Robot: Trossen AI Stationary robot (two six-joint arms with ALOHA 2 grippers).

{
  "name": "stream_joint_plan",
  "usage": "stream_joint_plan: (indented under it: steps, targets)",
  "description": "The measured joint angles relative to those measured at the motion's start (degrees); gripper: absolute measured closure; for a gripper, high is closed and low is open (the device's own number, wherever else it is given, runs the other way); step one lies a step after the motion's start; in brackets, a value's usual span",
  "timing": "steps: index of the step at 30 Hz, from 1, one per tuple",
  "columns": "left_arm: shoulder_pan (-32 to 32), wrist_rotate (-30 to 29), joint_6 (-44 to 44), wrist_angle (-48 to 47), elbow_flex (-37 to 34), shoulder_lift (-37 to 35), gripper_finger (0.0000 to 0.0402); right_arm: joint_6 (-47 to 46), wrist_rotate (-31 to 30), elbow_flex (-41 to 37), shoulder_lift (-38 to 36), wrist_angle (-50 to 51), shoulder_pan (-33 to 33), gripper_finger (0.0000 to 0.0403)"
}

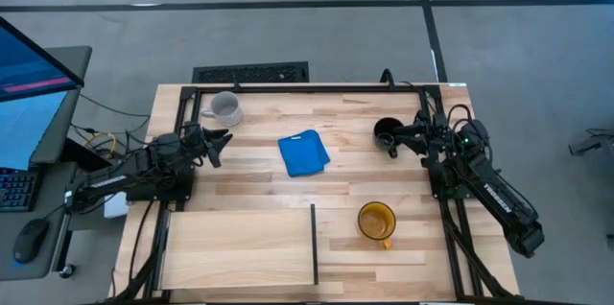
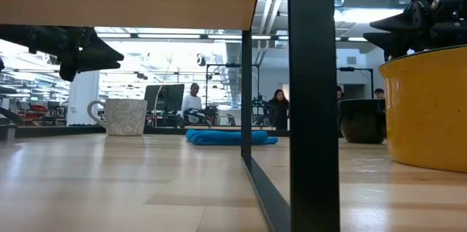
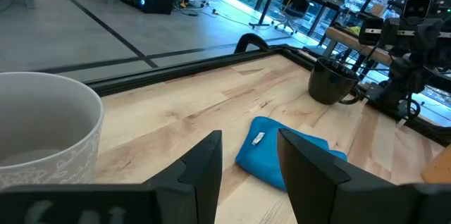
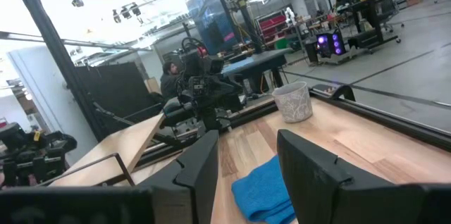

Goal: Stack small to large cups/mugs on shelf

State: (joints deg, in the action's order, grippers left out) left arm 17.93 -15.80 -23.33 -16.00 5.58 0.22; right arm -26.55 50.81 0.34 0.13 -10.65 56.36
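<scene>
Three glossy round mugs, yellow mug (image 1: 376, 221), grey-white mug (image 1: 225, 107) and black mug (image 1: 387, 132), are sitting empty; left gripper (image 1: 219, 145) and right gripper (image 1: 393, 141) fingers are gaping, holding nothing.

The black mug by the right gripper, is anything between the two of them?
Nothing visible is. In the high view the open right gripper sits right beside the black mug, with no object between them. The blue cloth lies well off toward the table's middle.
</scene>
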Motion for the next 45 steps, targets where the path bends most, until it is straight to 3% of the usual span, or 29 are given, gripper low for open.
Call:
stream_joint_plan:
  steps: [26,39,45]
  targets:
    - [0.0,0.0,2.3,0.1,0.0,0.0,0.0274,0.0,0.0,0.0,0.0,0.0,0.0,0.0234]
    - [0.0,0.0,-7.5,0.5,0.0,0.0,0.0274,0.0,0.0,0.0,0.0,0.0,0.0,0.0234]
    - [0.0,0.0,-7.7,0.5,0.0,0.0,0.0274,0.0,0.0,0.0,0.0,0.0,0.0,0.0234]
